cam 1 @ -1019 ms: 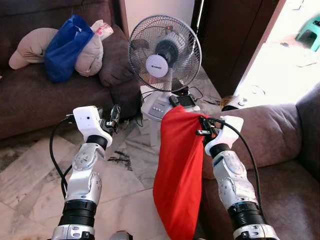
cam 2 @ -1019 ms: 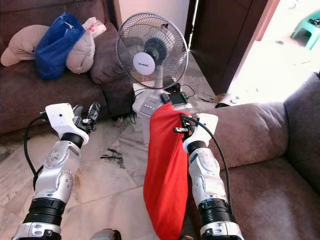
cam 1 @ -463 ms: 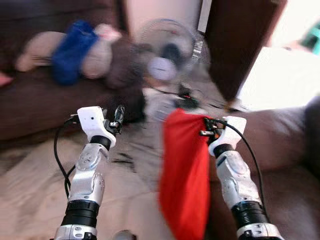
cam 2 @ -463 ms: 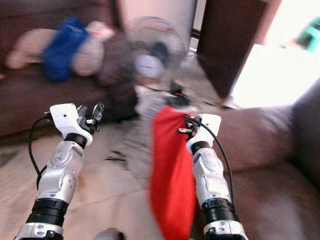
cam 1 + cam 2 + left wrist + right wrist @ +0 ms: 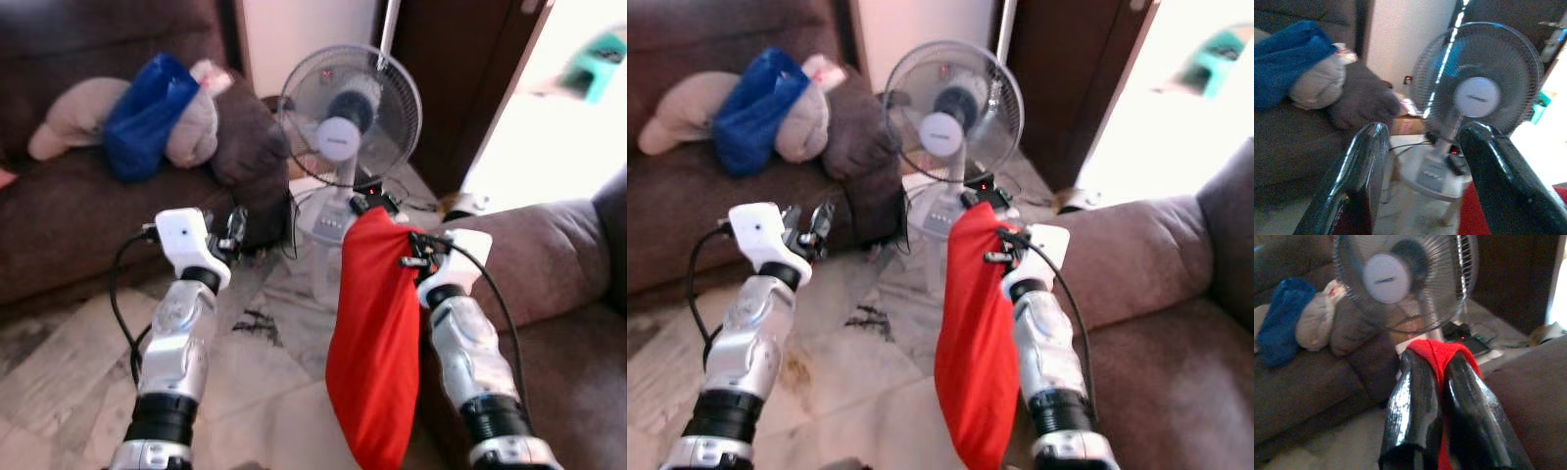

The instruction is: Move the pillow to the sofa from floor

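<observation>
I'm holding the red pillow (image 5: 372, 333) up in the right gripper (image 5: 409, 253), and it is hanging clear of the floor (image 5: 245, 362), drooping down along the inner side of my right forearm. In the right wrist view the two black fingers (image 5: 1413, 406) are pinching the pillow's top corner between them, squeezed close together, with a fold of red cloth bulging out past the tips and more of it showing in the narrow gap below. The rest of the pillow is dangling under the grip, its lower end reaching near the front edge of the brown sofa (image 5: 558, 284) on my right, whose arm and seat are lying just beyond my right arm.

The left gripper (image 5: 233, 231) is raised at about the same height, well apart from the pillow, with its fingers (image 5: 1359, 176) spread wide and holding nothing.

Straight ahead a white fan (image 5: 350, 117) is standing on the floor, facing me. Behind it to my left another sofa (image 5: 69, 206) is carrying a beige cushion (image 5: 73, 108) with a blue bag (image 5: 147, 113) draped over it, piled by its arm at the fan end.
</observation>
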